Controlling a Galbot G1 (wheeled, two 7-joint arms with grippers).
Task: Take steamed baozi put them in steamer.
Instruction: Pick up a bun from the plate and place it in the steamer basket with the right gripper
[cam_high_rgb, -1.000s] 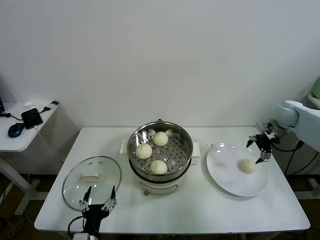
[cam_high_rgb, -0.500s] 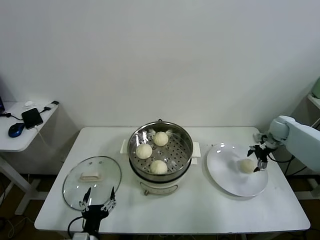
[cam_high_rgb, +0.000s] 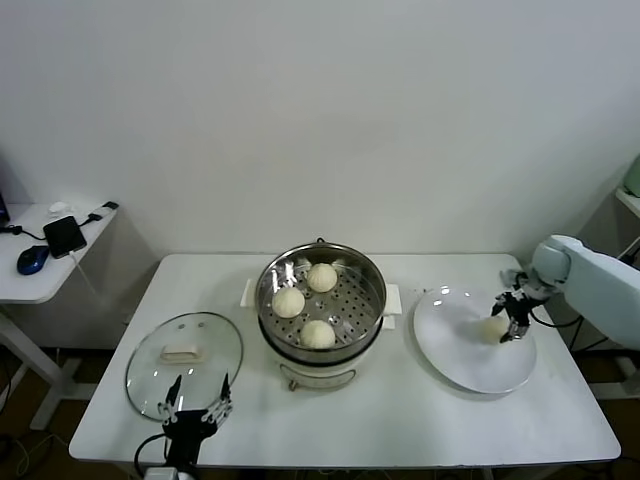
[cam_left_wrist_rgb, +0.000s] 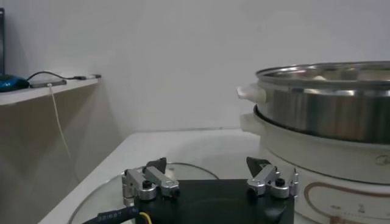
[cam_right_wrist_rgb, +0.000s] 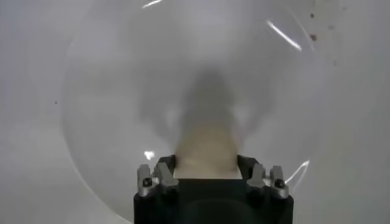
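Observation:
The steel steamer (cam_high_rgb: 372, 322) stands mid-table with three cream-white baozi on its perforated tray (cam_high_rgb: 322, 277) (cam_high_rgb: 288, 301) (cam_high_rgb: 318, 333). A fourth baozi (cam_high_rgb: 492, 328) lies on the flat white plate (cam_high_rgb: 470, 372) at the right. My right gripper (cam_high_rgb: 510, 322) is down on the plate, its fingers pressed against both sides of this baozi. In the right wrist view the baozi (cam_right_wrist_rgb: 206, 149) fills the gap between the fingers of the right gripper (cam_right_wrist_rgb: 205, 163) and rests on the plate (cam_right_wrist_rgb: 122, 91). My left gripper (cam_high_rgb: 197, 395) is open and empty at the table's front left.
The round glass lid (cam_high_rgb: 184, 362) with a white handle lies flat at the front left, just beyond my left gripper (cam_left_wrist_rgb: 207, 167). The steamer's wall (cam_left_wrist_rgb: 329, 109) shows beside it there. A side table with a phone and mouse (cam_high_rgb: 62, 236) stands far left.
My right gripper came down onto the plate and moved a little left, closing around the baozi. The left arm has not moved.

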